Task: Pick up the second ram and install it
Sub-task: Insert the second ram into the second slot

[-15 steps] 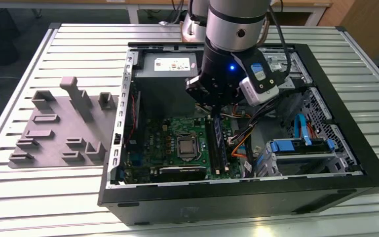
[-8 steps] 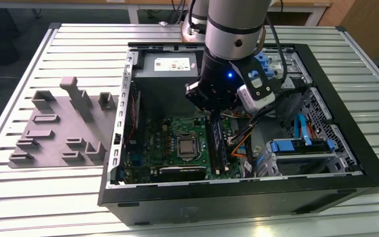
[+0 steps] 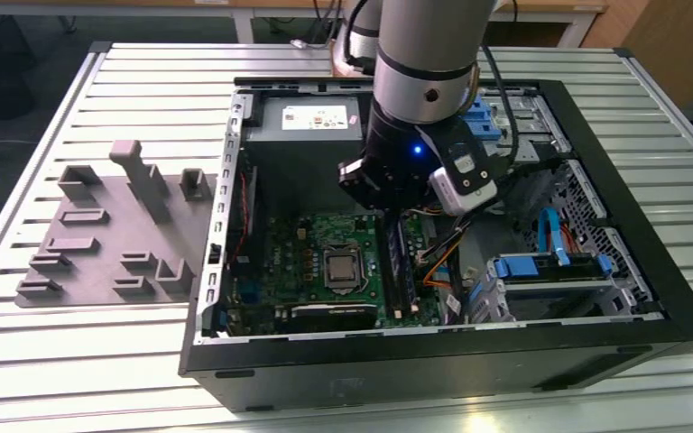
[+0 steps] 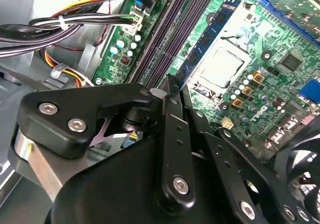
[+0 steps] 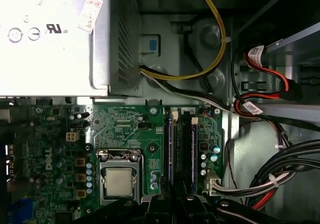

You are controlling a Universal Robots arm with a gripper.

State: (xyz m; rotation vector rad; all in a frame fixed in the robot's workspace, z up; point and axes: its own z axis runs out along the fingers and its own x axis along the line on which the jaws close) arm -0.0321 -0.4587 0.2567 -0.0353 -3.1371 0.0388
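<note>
Fingers (image 4: 170,109) clench the ram (image 4: 194,59) by its near end; its long axis runs straight ahead of them, along the slots (image 4: 166,39) beside the CPU (image 4: 220,66)

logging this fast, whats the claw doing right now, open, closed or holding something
claw: nearly closed, though it cannot be told whether it is starting to open; it hangs just above the black slots of the motherboard.
</note>
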